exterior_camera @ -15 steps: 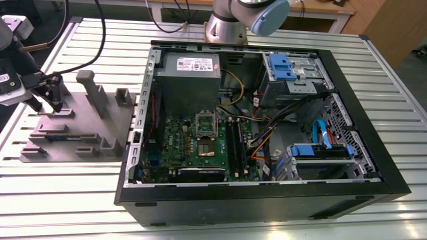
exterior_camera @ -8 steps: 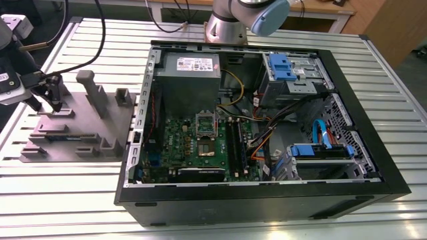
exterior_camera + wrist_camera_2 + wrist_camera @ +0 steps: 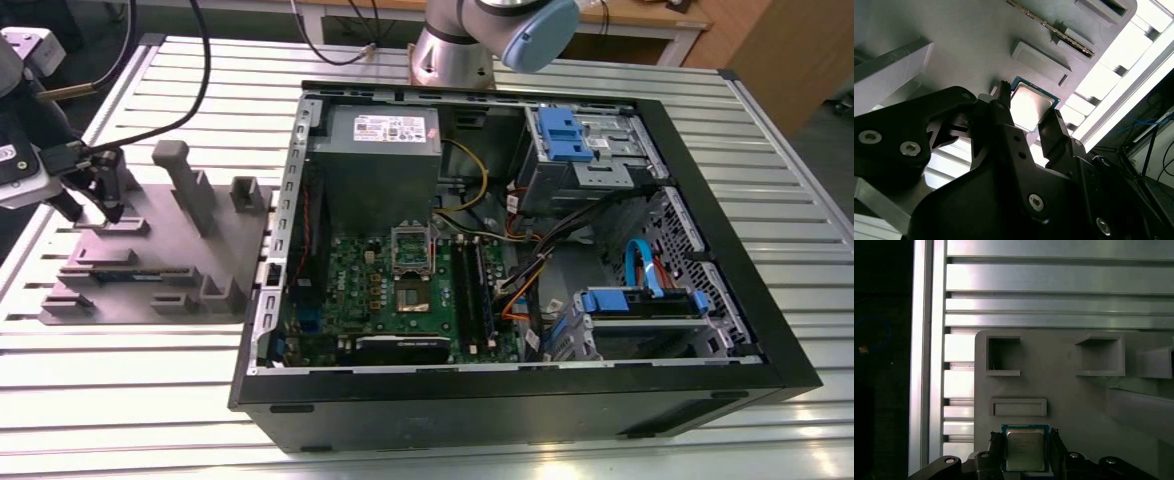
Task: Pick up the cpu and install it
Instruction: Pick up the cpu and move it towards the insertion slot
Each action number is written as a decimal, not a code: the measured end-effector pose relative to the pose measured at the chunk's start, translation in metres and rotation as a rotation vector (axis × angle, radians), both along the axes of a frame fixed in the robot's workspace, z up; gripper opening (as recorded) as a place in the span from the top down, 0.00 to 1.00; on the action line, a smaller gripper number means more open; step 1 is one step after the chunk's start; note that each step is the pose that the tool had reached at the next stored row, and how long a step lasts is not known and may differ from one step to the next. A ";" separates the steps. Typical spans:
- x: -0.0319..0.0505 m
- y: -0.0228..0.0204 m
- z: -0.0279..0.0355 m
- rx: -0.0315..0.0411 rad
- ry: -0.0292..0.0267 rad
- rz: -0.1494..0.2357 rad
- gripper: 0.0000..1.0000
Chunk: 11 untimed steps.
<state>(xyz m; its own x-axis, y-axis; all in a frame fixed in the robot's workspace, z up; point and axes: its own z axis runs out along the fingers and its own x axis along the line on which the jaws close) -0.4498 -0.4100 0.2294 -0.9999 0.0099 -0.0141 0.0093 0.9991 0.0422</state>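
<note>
**One cpu (image 3: 1025, 452) pinched in the gripper (image 3: 1025, 440), low at the fixture (image 3: 1069, 405)**

Closed narrow on the cpu. In both wrist views, black fingers (image 3: 995, 447) pressed against two opposite edges of the chip, with no gap to be seen on either side. Silver-grey metal top facing up, thin green rim showing around it. Same grip in the second wrist view: cpu (image 3: 1030, 105) between the gripper (image 3: 1029, 112) tips, one finger (image 3: 1004, 117) hard along its edge. Resting on the grey fixture (image 3: 964, 45) or raised just clear of it: cannot tell.

Close by on the fixture, in the first wrist view: a shallow raised bar (image 3: 1018, 407) just beside the cpu, and two square pockets (image 3: 1003, 356) farther off. Also a memory stick (image 3: 1054, 29) standing on edge in a slot, near the cpu but apart from it.

Wider scene in the exterior view:

- Gripper (image 3: 100, 200) down at the fixture (image 3: 174, 260), toward the exterior view's left edge.
- Fixture flat on the slatted metal tabletop (image 3: 134, 390), just beside an open black case (image 3: 534, 405) to the exterior view's right.
- Memory stick (image 3: 127, 277) lying along the fixture's nearer part.
- Inside the case, a green motherboard (image 3: 350, 290) with its socket (image 3: 411, 293) near the middle, well apart from the gripper.
- Above the board, a grey box (image 3: 380, 160) with a white label.
- Blue drive brackets (image 3: 567, 130) and loose cables in the case's other half.
- Arm base (image 3: 454, 55) planted on the tabletop behind the case.
</note>
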 end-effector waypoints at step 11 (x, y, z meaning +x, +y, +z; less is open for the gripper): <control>0.0000 0.0000 0.0016 -0.0004 0.0000 0.000 0.53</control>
